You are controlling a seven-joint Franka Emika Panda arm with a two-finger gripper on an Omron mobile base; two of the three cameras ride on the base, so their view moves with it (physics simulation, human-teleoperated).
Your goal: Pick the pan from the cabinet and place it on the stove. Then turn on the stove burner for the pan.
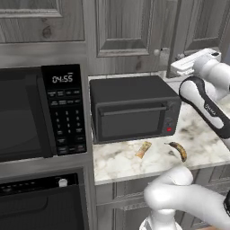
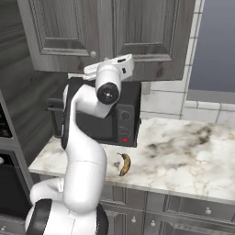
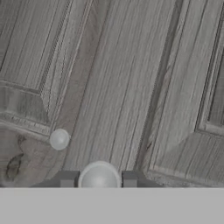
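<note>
Nearest the base, the white arm is rising from low down and bending up over the marble counter [image 1: 197, 148]. On the counter a browned banana [image 1: 178, 150] is lying near the front edge, w/ a small tan scrap [image 1: 143, 149] lying just beside it, apart, to its left in the left base view. Behind those a black toaster oven [image 1: 132, 110] is sitting against the wall. To its left in that view a black microwave [image 1: 42, 112] is sitting in the tall unit, clock lit, w/ a black built-in oven [image 1: 42, 202] below it.

Further back and up, the gripper [image 3: 99, 178] is sitting right at the cabinet [image 2: 105, 32], level w/ the bottom edge of the doors. In the hand view the two dark fingertips [image 3: 67, 178] are standing either side of a round cabinet knob [image 3: 99, 177], partly closed, each tip just beside the knob; can't tell if they're pressing on it or only bracketing it. A second round knob [image 3: 59, 139] is showing on the neighbouring door, near the first but apart.

Cabinet doors are looking closed in both base views, grey wood-grain raised panels. Pan: hidden, can't tell where it is.
</note>
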